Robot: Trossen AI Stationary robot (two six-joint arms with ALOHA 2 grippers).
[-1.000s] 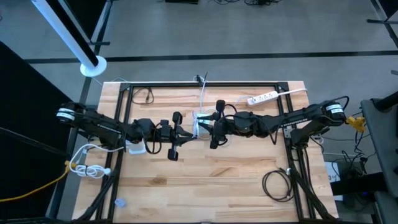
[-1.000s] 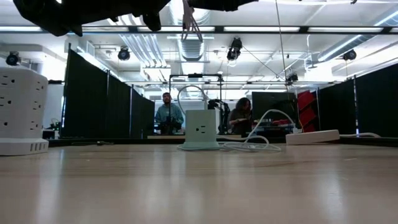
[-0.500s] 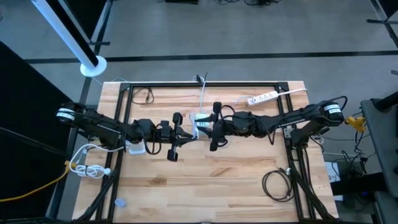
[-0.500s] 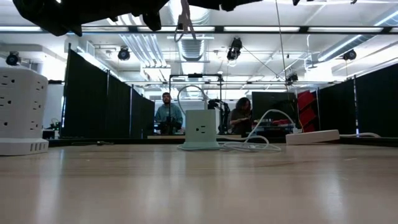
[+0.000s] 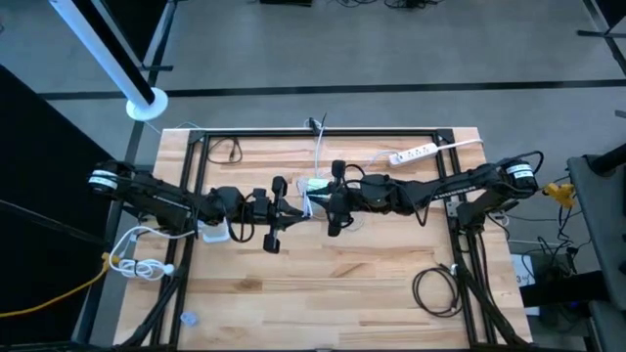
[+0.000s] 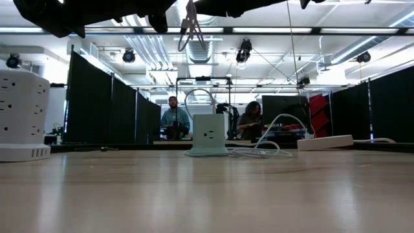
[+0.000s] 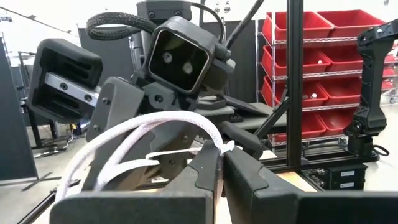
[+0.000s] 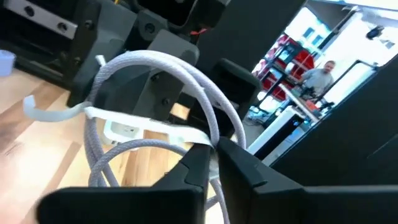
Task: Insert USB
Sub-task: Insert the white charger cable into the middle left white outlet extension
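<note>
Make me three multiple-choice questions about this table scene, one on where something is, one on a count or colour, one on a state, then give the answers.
1. Where do the two grippers meet?
A. Above the table's middle
B. At the front right corner
C. Off the table's left edge

2. What colour is the cable they hold?
A. Black
B. White
C. Red

3. How is the right gripper?
A. Wide open, empty
B. Out of sight
C. Shut on the cable

Answers:
1 A: in the high view the left gripper and right gripper face each other over the middle of the table.
2 B: the looped cable between the fingers is white in both wrist views.
3 C: the right wrist view shows its fingers pressed together on the cable.
</note>
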